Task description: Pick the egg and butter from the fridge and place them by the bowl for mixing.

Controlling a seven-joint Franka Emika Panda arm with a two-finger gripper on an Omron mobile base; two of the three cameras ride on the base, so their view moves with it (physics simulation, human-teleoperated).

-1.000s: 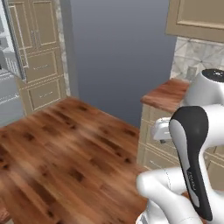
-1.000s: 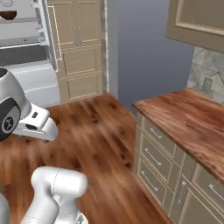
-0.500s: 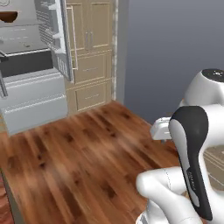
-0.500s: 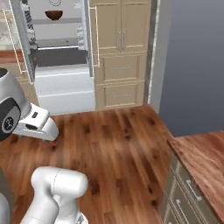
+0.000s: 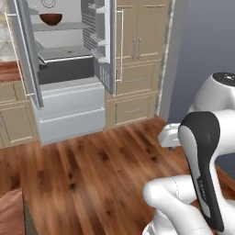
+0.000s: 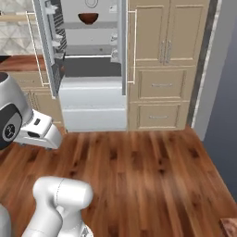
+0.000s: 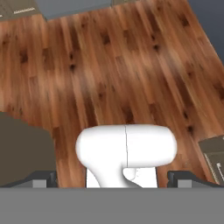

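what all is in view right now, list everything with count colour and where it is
fridge: one, grey with pale interior, doors swung open, straight ahead across the floor
reddish-brown bowl: one, glossy, on an upper fridge shelf
door racks: white wire, on the inside of the open fridge door
tall cabinets: beige, doors above and two drawers below, right of the fridge
wood counter: brown, over beige lower cabinets, left of the fridge
wood floor: brown planks, between the robot and the fridge
grey wall: plain, at the right
robot arm: white with dark joints, folded low in the foreground
end effector: one, dark finger tips spread wide, open, holding nothing, facing the floor
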